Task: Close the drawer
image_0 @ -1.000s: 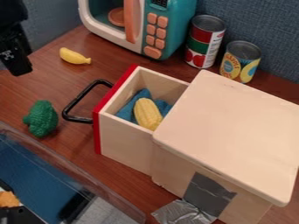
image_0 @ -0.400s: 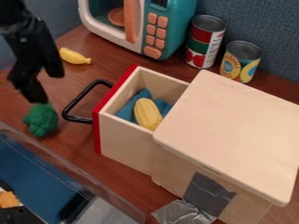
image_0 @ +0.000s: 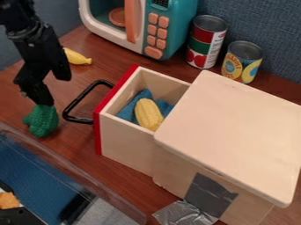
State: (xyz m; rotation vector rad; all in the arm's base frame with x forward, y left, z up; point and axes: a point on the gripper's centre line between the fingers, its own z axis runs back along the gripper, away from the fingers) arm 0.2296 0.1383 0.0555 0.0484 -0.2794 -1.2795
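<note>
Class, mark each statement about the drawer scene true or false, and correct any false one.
1. The drawer is pulled out. True.
2. The corn lies under the blue cloth. False: the corn lies on top of the cloth, inside the drawer.
3. The gripper is at the drawer's handle end. True.
4. The broccoli is in the drawer. False: the broccoli is on the table, outside the drawer.
5. The handle is red. False: it is black.

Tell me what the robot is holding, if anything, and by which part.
Nothing is held: the black two-finger gripper is open, with nothing between its fingers.
</note>
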